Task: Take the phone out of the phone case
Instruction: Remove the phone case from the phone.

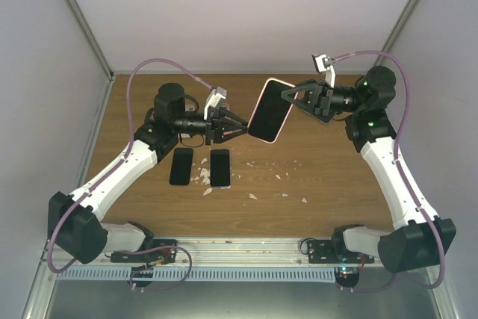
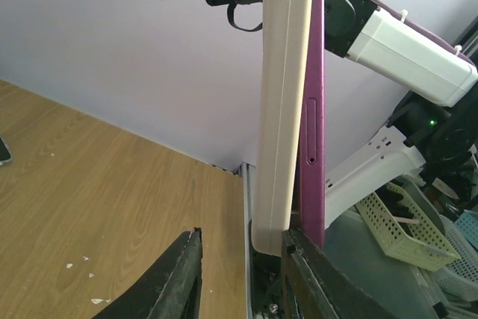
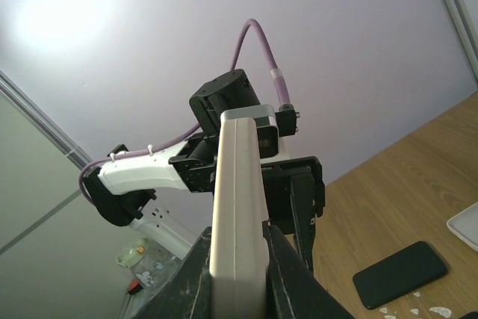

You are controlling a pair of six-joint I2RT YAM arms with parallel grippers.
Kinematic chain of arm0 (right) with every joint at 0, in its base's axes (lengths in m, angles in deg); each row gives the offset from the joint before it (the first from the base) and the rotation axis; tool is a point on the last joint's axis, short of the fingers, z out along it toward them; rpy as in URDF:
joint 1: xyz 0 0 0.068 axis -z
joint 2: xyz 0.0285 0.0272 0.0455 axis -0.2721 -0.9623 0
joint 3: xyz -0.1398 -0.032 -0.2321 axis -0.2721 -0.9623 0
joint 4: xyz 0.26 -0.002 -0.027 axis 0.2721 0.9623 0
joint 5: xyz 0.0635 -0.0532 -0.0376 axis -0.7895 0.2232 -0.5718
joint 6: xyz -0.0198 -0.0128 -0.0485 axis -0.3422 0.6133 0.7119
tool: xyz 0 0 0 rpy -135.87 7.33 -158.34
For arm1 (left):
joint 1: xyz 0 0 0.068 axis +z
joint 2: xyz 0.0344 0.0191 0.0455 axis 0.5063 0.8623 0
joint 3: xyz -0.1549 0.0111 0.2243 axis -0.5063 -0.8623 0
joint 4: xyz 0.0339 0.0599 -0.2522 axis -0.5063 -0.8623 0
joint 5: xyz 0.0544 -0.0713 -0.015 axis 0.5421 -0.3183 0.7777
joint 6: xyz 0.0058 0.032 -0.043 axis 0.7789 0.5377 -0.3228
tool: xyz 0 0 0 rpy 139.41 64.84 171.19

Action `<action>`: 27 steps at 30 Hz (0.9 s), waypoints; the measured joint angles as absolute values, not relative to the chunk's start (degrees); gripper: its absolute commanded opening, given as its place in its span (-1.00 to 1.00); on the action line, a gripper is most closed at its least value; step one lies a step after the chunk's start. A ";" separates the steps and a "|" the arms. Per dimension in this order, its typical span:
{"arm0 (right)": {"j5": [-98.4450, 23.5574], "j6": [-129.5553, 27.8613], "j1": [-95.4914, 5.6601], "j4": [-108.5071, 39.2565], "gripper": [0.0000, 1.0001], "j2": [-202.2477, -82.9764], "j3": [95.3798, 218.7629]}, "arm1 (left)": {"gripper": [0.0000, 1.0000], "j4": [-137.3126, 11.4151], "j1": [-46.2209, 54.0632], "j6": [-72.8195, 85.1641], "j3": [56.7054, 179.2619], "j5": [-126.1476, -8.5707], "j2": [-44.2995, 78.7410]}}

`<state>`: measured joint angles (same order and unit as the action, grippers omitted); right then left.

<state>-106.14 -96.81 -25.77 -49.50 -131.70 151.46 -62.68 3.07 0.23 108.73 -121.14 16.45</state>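
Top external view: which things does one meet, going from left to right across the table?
black phone → second black phone → cased phone, held up above the wood

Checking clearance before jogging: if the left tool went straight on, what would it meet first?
Likely the phone case, held by the right tool, just ahead of the left tool.

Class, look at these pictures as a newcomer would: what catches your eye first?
The cased phone, held in mid-air between both arms, with the right gripper clamped on it. Next, two black phones lying flat side by side on the table, among white scraps.
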 measured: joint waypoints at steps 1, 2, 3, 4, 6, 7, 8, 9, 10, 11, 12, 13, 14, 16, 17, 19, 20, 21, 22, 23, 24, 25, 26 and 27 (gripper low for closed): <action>-106.01 -96.89 -25.90 -49.61 -0.99 -131.70 151.46 | -0.42 -62.68 3.04 0.19 108.73 -121.14 16.47; -105.83 -96.98 -26.05 -49.68 -0.99 -131.70 151.46 | -0.43 -62.68 3.02 0.17 108.73 -121.14 16.49; -105.64 -97.00 -26.25 -49.79 -0.99 -131.70 151.46 | -0.43 -62.68 3.02 0.12 108.73 -121.16 16.51; -105.44 -97.00 -26.42 -49.83 -0.99 -131.70 151.46 | -0.43 -62.68 3.02 -0.05 108.73 -121.16 16.55; -105.00 -96.98 -26.68 -49.83 -0.99 -131.70 151.46 | -0.43 -62.68 3.02 -0.51 108.75 -121.18 16.75; -104.78 -96.98 -26.79 -49.83 -0.99 -131.70 151.46 | -0.43 -62.66 3.02 -0.84 108.75 -121.20 16.93; -104.63 -96.98 -26.90 -49.83 -0.99 -131.70 151.46 | -0.44 -62.59 3.02 -1.10 108.75 -121.20 17.12; -104.41 -96.98 -27.01 -49.83 -0.99 -131.70 151.46 | -0.44 -62.44 3.02 -1.32 108.75 -121.23 17.36; -104.17 -96.98 -27.10 -49.83 -0.99 -131.70 151.46 | -0.44 -62.27 3.02 -1.78 108.82 -121.27 17.69; -103.87 -96.98 -27.14 -49.83 -0.99 -131.70 151.46 | -0.44 -62.20 3.02 -2.13 108.93 -121.40 17.95; -103.58 -96.98 -27.21 -49.83 -0.99 -131.70 151.46 | -0.43 -62.03 3.02 -2.37 109.17 -121.64 18.30; -103.23 -96.94 -27.32 -49.83 -0.99 -131.70 151.46 | -0.43 -61.98 3.02 -2.59 109.43 -121.86 18.67; -103.01 -96.89 -27.34 -49.83 -0.99 -131.70 151.46 | -0.43 -61.96 3.02 -2.70 109.82 -122.28 19.11; -102.31 -96.72 -27.41 -49.88 -0.99 -131.70 151.46 | -0.42 -62.35 3.04 -2.74 111.13 -123.43 20.12; -101.90 -96.65 -27.41 -50.05 -0.99 -131.68 151.46 | -0.42 -62.64 3.07 -2.78 112.12 -124.13 20.69; -101.42 -96.57 -27.41 -50.71 -0.99 -131.57 151.46 | -0.42 -62.90 3.09 -3.07 113.76 -125.25 21.69; -101.35 -96.59 -27.45 -50.75 -0.99 -131.48 151.41 | -0.42 -62.72 3.09 -3.37 114.70 -125.90 22.08; -101.24 -96.74 -27.60 -50.88 -0.99 -131.38 151.26 | -0.42 -62.51 3.02 -3.74 115.68 -126.30 22.43; -100.87 -97.07 -27.78 -51.17 -0.99 -131.24 150.89 | -0.42 -62.22 3.00 -4.12 116.40 -126.47 22.61; -100.63 -97.37 -28.06 -51.43 -0.99 -131.09 150.63 | -0.42 -62.11 2.91 -4.53 116.93 -126.52 22.67; -100.50 -97.68 -28.30 -51.76 -0.99 -130.94 150.36 | -0.42 -61.85 2.80 -4.86 117.10 -126.58 22.67; -100.41 -97.92 -28.50 -52.00 -0.99 -130.78 150.06 | -0.42 -61.63 2.67 -5.25 117.14 -126.67 22.67; -100.41 -98.23 -28.67 -52.15 -0.99 -130.68 149.77 | -0.41 -61.44 2.50 -5.60 117.14 -126.80 22.67; -100.37 -98.58 -28.72 -52.24 -0.99 -130.63 149.51 | -0.41 -61.26 2.37 -6.13 117.14 -126.82 22.70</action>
<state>-100.37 -98.58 -28.72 -52.24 -130.63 149.51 -61.26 2.37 -6.13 117.14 -126.82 22.70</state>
